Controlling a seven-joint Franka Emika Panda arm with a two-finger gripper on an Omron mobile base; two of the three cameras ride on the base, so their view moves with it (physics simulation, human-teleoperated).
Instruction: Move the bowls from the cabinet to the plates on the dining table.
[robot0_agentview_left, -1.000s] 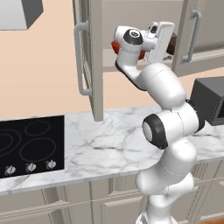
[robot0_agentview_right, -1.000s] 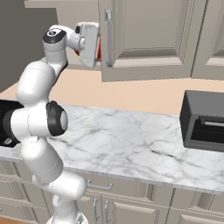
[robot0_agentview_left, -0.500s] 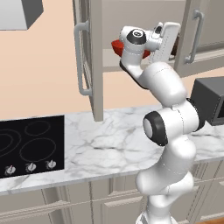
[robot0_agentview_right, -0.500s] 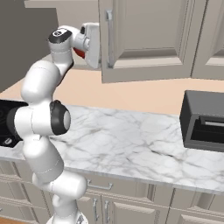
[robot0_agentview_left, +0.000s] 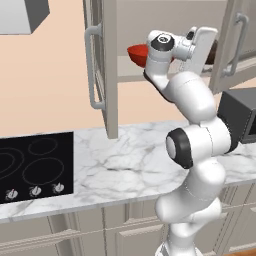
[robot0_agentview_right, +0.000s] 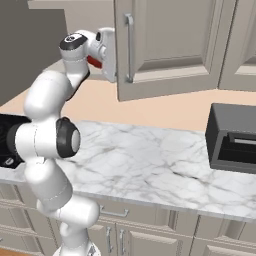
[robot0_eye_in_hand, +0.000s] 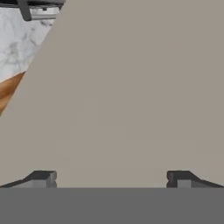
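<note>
The cabinet (robot0_agentview_left: 165, 20) stands open above the counter. On its shelf, the glossy red bowl (robot0_agentview_left: 137, 54) sits at the left, and a sliver of it shows as a red patch (robot0_agentview_right: 94, 61) behind my hand. My hand reaches into the cabinet to the right of the red bowl. A dark brown bowl (robot0_agentview_left: 214, 51) peeks out just past the hand. My gripper (robot0_eye_in_hand: 110, 177) is open, fingertips (robot0_eye_in_hand: 41, 177) wide apart over a grey-beige cabinet surface with nothing between them. The plates and the dining table are out of view.
The left cabinet door (robot0_agentview_left: 102, 70) swings out over the marble counter (robot0_agentview_left: 125, 170), and the right door (robot0_agentview_right: 170, 45) hangs open beside my hand. A black cooktop (robot0_agentview_left: 30, 165) lies at the left. A black box-like appliance (robot0_agentview_right: 232, 137) stands on the counter at the right.
My hand has shifted a little to the right inside the cabinet, away from the red bowl, which now shows more fully. The jaws have stayed wide open.
</note>
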